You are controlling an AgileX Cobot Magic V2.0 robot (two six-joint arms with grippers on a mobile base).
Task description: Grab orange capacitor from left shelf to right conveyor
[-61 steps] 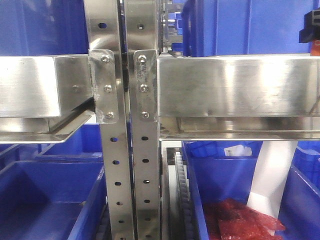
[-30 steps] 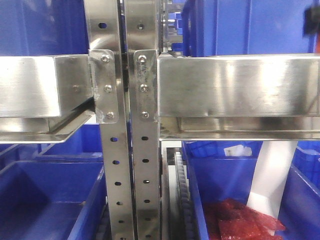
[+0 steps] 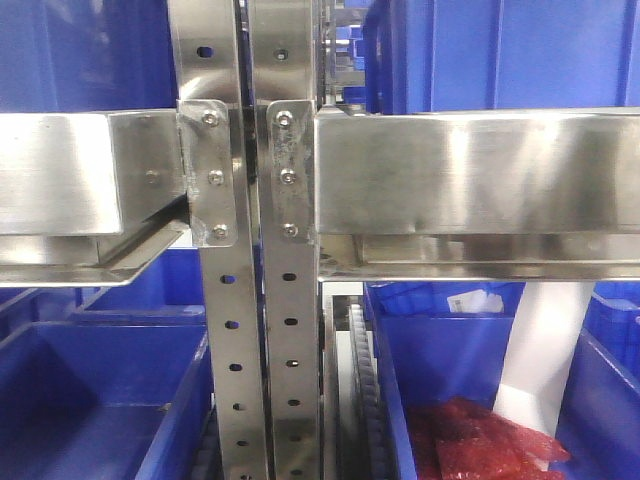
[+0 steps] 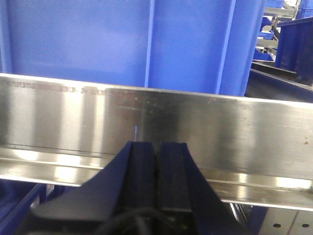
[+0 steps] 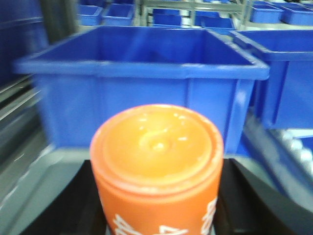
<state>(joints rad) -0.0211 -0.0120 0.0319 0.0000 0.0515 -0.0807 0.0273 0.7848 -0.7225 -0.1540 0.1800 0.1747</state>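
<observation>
In the right wrist view my right gripper (image 5: pixel 157 196) is shut on the orange capacitor (image 5: pixel 156 161), an orange can with white print, its round end toward the camera and a black finger on each side. It is held in front of a blue bin (image 5: pixel 142 73). In the left wrist view my left gripper (image 4: pixel 157 152) is shut and empty, its dark fingers pressed together just in front of a shiny rail of the left shelf (image 4: pixel 156 112). The front view shows the shelf's rails and perforated uprights (image 3: pixel 225 300); neither gripper shows there. The conveyor is out of view.
Blue bins stand on and under the shelf rails (image 3: pixel 100 400). Red crinkly bags (image 3: pixel 480 440) lie in the lower right bin. A white sloped panel (image 3: pixel 540 350) stands in that bin. More blue bins (image 5: pixel 288 73) sit to the right in the right wrist view.
In the front view the black gripper part with orange at the upper right edge has moved up and right out of the picture. The shelf and bins have not moved.
</observation>
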